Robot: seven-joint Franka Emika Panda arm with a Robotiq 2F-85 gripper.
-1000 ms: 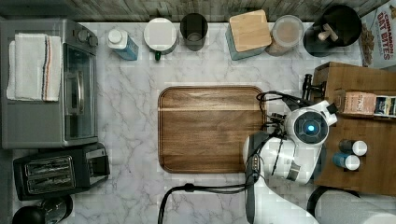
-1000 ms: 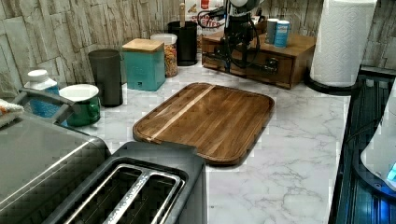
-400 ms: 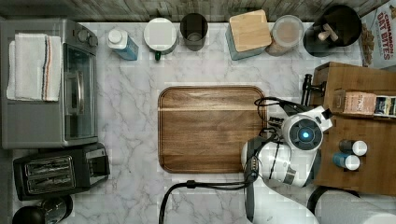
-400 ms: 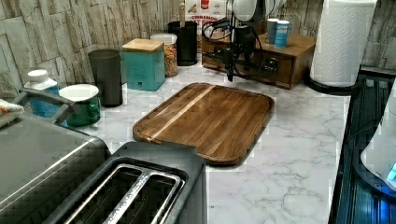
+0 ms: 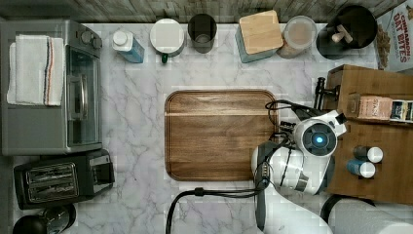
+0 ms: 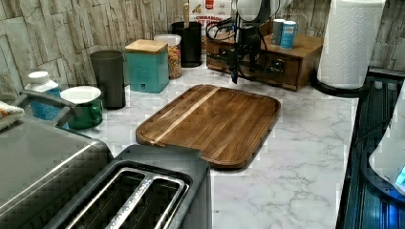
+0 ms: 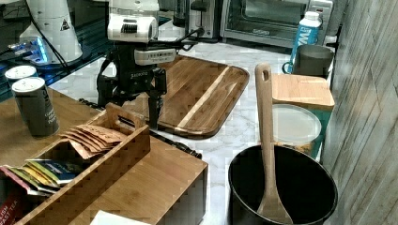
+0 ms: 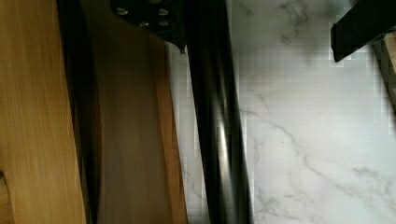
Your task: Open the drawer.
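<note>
The marble counter (image 5: 141, 122) spreads under me, and the wooden cutting board (image 5: 219, 134) lies at its middle in the top view. At the right edge of the top view sits the wooden box unit, and its front is the drawer (image 6: 267, 67), which in the left view faces the board from the upper middle of the frame. My arm (image 5: 297, 165) rises from the lower right of the top view, wrist turned over the strip of marble between board and box. My claw (image 7: 133, 110) hangs in the centre left of the right view, fingers pointing down just in front of the drawer. In the wrist view the black bar handle (image 8: 217, 121) runs the height of the frame, with one finger (image 8: 152, 14) on the drawer side of it and the other (image 8: 357, 28) well off over the marble: my claw is spread wide, straddling the handle without pinching it.
</note>
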